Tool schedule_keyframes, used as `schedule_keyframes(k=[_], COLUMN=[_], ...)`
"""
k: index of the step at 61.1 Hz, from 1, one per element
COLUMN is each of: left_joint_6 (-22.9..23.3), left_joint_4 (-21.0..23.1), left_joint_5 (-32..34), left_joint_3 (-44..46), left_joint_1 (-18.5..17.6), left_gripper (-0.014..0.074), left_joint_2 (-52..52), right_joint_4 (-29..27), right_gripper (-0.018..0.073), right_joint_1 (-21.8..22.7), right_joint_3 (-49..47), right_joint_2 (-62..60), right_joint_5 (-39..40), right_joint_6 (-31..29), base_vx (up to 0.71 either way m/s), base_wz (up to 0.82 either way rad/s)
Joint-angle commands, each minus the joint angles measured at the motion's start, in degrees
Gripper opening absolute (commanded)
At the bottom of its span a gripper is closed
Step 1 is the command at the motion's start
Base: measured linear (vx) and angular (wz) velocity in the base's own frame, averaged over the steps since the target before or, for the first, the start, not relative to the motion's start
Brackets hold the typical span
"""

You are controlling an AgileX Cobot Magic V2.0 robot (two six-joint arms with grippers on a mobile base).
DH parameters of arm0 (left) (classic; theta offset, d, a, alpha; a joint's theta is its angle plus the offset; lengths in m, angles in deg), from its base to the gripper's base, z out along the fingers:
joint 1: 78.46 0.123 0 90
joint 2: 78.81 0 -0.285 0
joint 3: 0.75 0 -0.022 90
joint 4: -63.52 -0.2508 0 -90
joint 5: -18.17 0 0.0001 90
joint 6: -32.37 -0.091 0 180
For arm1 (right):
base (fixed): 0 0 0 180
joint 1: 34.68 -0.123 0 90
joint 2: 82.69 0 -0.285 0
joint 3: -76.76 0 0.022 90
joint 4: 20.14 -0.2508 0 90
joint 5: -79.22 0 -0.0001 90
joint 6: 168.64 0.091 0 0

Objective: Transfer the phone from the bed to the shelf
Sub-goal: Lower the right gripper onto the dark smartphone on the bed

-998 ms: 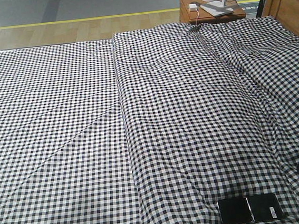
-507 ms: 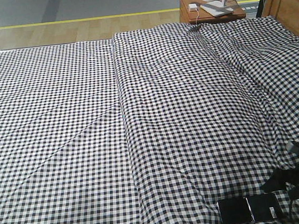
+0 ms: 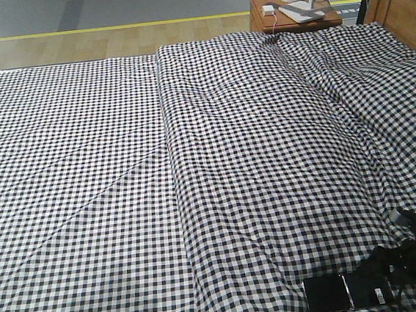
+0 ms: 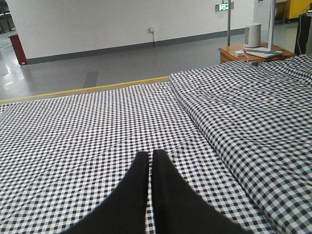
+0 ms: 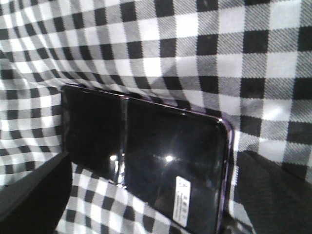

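Note:
The phone (image 3: 335, 293), a glossy black slab with a crease and a white sticker, lies flat on the gingham bed (image 3: 84, 175) near its front right corner. My right gripper (image 3: 385, 270) hangs low over the phone's right end. In the right wrist view the phone (image 5: 146, 156) fills the middle, and my right gripper (image 5: 156, 168) is open with one dark finger on each side of it, apart from its edges. My left gripper (image 4: 150, 157) is shut and holds nothing, hovering over the bed (image 4: 73, 136). The shelf is out of view.
A reddish-brown bedside table (image 3: 293, 11) with a white lamp base and a charger stands beyond the bed's far right corner. A wooden panel (image 3: 403, 1) rises at the top right. A raised fold (image 3: 171, 167) runs down the bedcover. Grey floor lies beyond.
My right gripper has come in from the right edge, moving left and down until it sits over the phone's right end. The phone has stayed in place.

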Motion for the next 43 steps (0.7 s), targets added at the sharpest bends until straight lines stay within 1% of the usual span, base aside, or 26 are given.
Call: schedule_keyframes(k=[1, 7, 16, 30, 38, 43], left_joint_6=[0.33, 0.33, 0.33, 0.33, 0.33, 0.33], left_joint_4=[0.52, 0.52, 0.52, 0.52, 0.52, 0.52], left_joint_5=[4.12, 4.12, 4.12, 4.12, 4.12, 4.12], left_joint_3=[1.32, 1.32, 1.32, 1.32, 1.32, 1.32], left_joint_1=[-0.15, -0.15, -0.15, -0.15, -0.15, -0.15], left_gripper=[0.0001, 0.0001, 0.0001, 0.0001, 0.0001, 0.0001], left_joint_2=[0.23, 0.23, 0.23, 0.23, 0.23, 0.23], right_joint_4=[-0.88, -1.97, -5.22, -7.96, -8.24, -7.74], right_gripper=[0.0634, 0.0633, 0.0630, 0.0619, 0.0598, 0.0564], right_joint_1=[0.32, 0.32, 0.32, 0.32, 0.32, 0.32], right_joint_3=[-1.52, -2.55, -3.72, -6.11, -6.72, -7.05], right_joint_2=[-1.64, -0.01, 2.36, 7.67, 10.06, 10.71], right_joint_5=[-3.40, -5.90, -9.61, -18.90, -22.25, -23.04], right_joint_6=[-1.27, -1.61, -2.78, -2.72, -2.72, -2.72], base_vx=[0.00, 0.00, 0.00, 0.00, 0.00, 0.00], base_wz=[0.00, 0.00, 0.00, 0.00, 0.00, 0.00])
